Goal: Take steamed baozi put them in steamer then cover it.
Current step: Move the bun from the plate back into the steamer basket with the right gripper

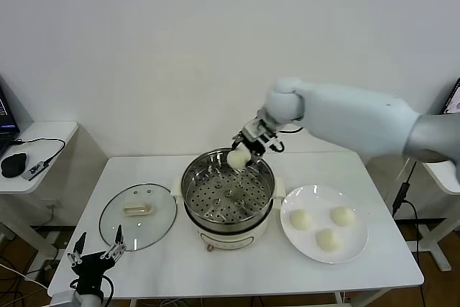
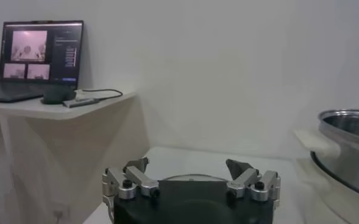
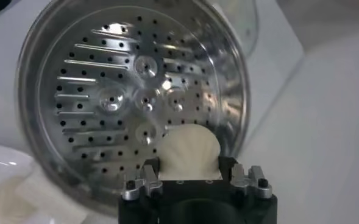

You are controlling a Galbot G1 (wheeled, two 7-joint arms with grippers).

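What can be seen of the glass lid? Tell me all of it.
The cover is a round lid of clear glass with a thin metal rim and a cream oblong handle at its centre. It lies flat on the white table, handle up, to the left of the steamer and off it. Nothing grips it; the open left gripper hangs near its front edge.
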